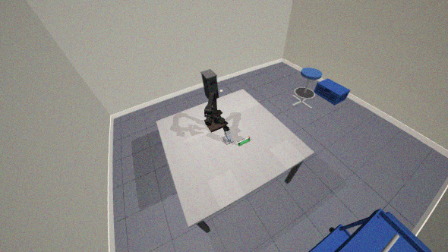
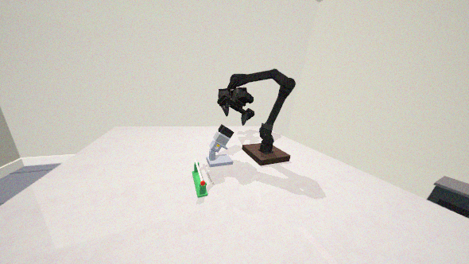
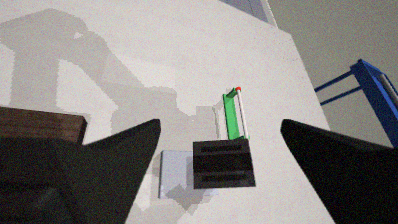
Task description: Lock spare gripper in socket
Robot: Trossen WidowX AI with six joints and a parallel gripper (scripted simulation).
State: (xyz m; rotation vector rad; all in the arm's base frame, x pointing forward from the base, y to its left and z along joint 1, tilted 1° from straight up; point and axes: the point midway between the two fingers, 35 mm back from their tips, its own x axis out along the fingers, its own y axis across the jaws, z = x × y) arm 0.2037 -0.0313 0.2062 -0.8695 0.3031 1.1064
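From the exterior I see my end effector above the pale blue mount, with air between us; the top view bunches my dark parts together and hides that gap. That same side view shows the black-ended block leaning on the mount, a small yellow spot below its black end. My wrist view shows two dark slots across that end. I cannot tell whether a pin passes through the socket.

My fingers stand wide apart, holding nothing and touching nothing.

On the surface, a green cradle carries the red-tipped white rod. In the top view, both lie near the middle, inward from the mount. My brown base plate sits closer to the edge joining the surface's left and far corners.

Beyond the right-hand edge stand a blue-seated stool and a blue crate on tiled floor. A blue cart stands past the near edge.
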